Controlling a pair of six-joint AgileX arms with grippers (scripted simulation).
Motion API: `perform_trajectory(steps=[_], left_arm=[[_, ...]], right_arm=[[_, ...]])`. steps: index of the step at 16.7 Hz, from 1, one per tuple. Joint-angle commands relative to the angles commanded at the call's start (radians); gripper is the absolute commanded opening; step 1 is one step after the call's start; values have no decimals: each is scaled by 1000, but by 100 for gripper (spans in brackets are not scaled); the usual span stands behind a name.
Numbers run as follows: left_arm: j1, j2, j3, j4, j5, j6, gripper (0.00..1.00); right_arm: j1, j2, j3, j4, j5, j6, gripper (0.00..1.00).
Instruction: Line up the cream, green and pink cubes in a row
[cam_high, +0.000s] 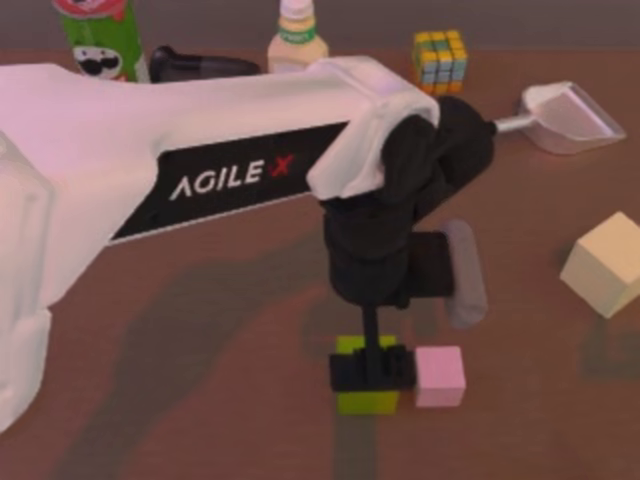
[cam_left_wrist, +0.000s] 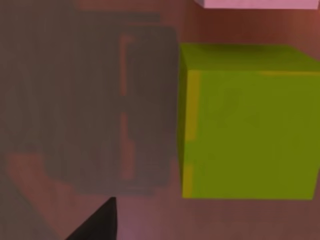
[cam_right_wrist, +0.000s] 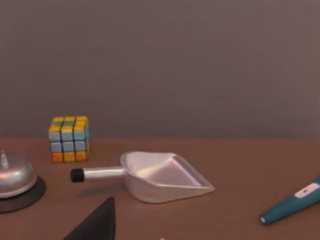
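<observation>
Brown wood-grain desk (cam_high: 200, 420) carried the matte yellow-green cube (cam_high: 367, 402) near the front centre, the left gripper (cam_high: 372, 368) down at it. Beside it sat the small light pink cube (cam_high: 440, 376); the large pale cream cube (cam_high: 606, 264) lay well apart, right.

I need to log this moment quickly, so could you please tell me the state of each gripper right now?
Left gripper: down at the green cube, beside the pink cube; open or shut cannot be told.
Right gripper: holding nothing.
</observation>
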Motion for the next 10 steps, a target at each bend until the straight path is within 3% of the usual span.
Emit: perform_trajectory(steps=[5,10], left_arm=[[2,-6,-12,10,-1,-4,100],[115,-215,-195,132,-11,-79,100]], right_arm=[[1,9,9,-6,0,-3,100],[14,205,199,-133,-2,-65,100]])
